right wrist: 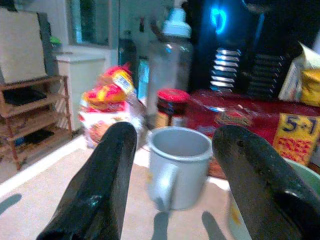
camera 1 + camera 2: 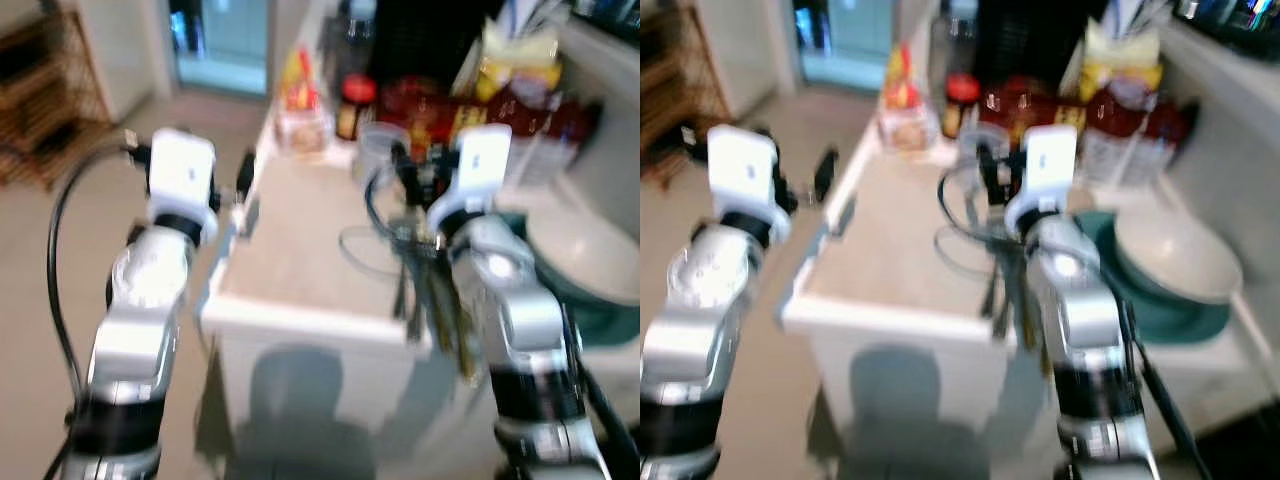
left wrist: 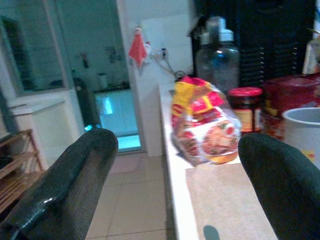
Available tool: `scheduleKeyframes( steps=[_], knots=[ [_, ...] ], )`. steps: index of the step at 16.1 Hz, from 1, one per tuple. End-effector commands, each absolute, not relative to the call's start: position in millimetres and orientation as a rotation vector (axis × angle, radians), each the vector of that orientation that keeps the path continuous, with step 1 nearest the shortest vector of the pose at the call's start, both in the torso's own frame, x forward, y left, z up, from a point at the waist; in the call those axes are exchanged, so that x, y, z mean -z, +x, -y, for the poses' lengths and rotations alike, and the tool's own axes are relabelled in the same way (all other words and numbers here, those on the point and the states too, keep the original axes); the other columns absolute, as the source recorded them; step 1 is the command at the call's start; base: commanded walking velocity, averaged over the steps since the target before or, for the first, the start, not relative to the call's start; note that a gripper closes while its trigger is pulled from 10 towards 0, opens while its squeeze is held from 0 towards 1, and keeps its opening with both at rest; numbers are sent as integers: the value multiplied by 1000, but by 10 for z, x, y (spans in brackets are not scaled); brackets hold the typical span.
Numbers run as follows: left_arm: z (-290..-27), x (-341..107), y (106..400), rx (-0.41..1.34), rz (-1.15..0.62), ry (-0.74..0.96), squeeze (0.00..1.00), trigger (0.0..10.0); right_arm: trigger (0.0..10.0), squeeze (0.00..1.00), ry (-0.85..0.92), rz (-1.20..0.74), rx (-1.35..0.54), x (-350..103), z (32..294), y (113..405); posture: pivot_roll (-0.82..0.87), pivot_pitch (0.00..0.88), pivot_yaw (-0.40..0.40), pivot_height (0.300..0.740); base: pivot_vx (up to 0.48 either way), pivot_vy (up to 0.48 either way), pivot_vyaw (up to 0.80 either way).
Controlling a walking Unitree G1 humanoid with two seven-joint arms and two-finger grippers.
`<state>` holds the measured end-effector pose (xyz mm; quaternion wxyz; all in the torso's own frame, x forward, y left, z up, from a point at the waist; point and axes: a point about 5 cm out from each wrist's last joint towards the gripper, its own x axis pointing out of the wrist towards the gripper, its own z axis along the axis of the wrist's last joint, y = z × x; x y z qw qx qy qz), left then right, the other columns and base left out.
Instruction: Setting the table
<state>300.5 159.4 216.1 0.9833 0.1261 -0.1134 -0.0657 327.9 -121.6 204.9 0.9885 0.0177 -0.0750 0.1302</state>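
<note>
Two silver arms fill the foreground of the blurred head views, one on each side of a white counter [image 2: 300, 310] topped with a beige mat. Left gripper [image 3: 175, 190]: jaws released, held above the counter's left edge, aimed toward one clear bag of packaged food with red and yellow print [image 3: 205, 127]. Right gripper [image 1: 172, 185]: jaws released and empty, held just short of one pale grey handled mug [image 1: 177, 167] standing upright on the mat. Behind the mug stand one red-lidded jar [image 1: 171, 107], one clear plastic bottle with a white cap [image 1: 170, 65] and what appears to be one red box [image 1: 250, 117]. To the right, one white bowl [image 2: 1175, 255] rests in a teal dish.
</note>
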Motion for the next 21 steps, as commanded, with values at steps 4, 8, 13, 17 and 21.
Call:
scheduleKeyframes(
  steps=[4,8,13,17,21],
  knots=[
    [-1542,-2152,2946,217,217,290,0,10000,10000,1000,128,102,-243,-1922,1223,3320,109,0,-115,740,0,0,0],
    [-1550,-2147,2913,332,188,312,0,10000,10000,1000,145,59,-156,-1785,1240,3446,105,0,-98,740,0,0,0],
    [-1448,-2122,2789,495,163,309,0,10000,10000,1000,137,4,-212,-1676,1042,3759,148,30,-94,740,0,0,0],
    [-1432,-2118,2703,555,139,320,0,10000,10000,0,87,10,-154,-1774,968,3955,186,51,-94,740,0,0,0],
    [-1320,-2086,2564,688,96,274,0,10000,10000,0,64,-41,-134,-1789,866,4041,211,64,-94,740,0,0,0]
  ],
)
